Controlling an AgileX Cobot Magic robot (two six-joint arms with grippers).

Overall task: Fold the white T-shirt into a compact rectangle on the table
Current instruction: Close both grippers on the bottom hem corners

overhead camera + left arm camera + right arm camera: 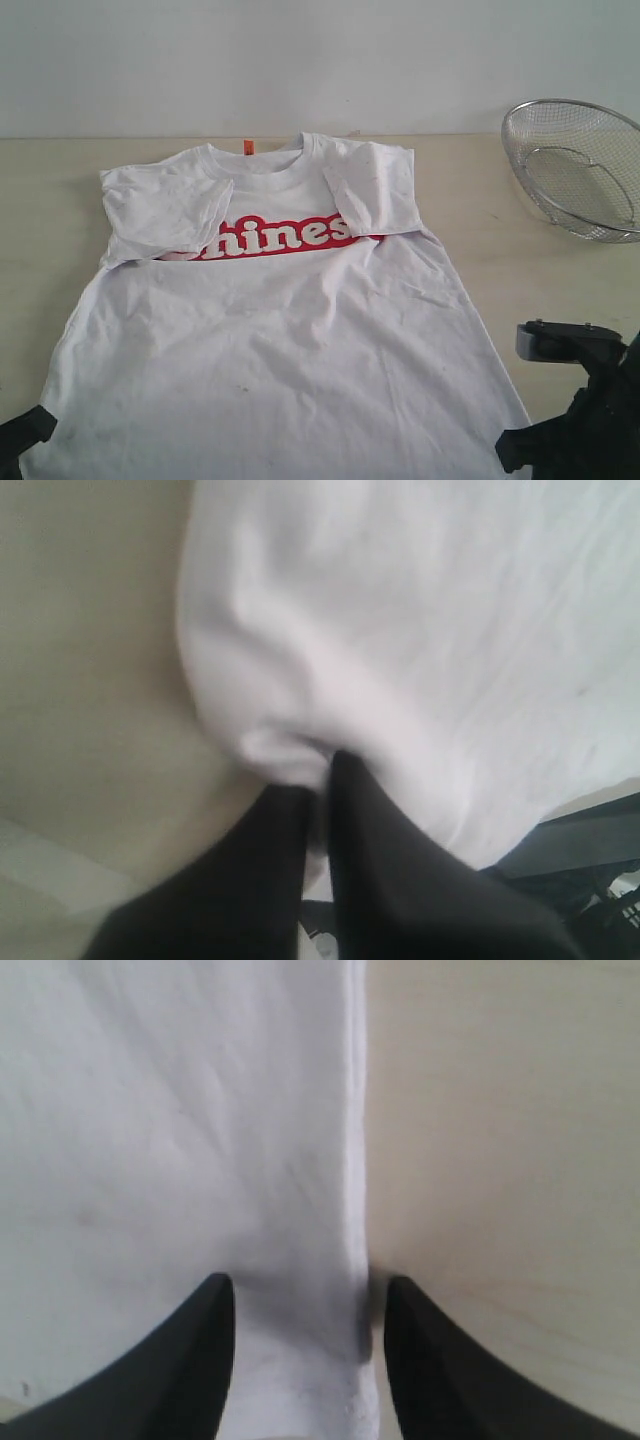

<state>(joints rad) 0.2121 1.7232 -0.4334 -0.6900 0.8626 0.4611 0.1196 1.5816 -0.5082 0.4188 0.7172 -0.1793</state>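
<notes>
Hem corner of white T-shirt [420, 630] pinched shut in my left gripper [320, 772], 7 o'clock; my right gripper [307, 1284] wide, straddling hem at 5 o'clock, not clamped. Shirt flat on table [50, 220], sleeves folded in. Cloth soft, light, limp: grip both bottom corners.

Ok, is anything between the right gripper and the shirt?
Nothing visible. The right gripper straddles the edge of the white T-shirt with open jaws; the mesh basket sits well away, at the table's far side.
</notes>
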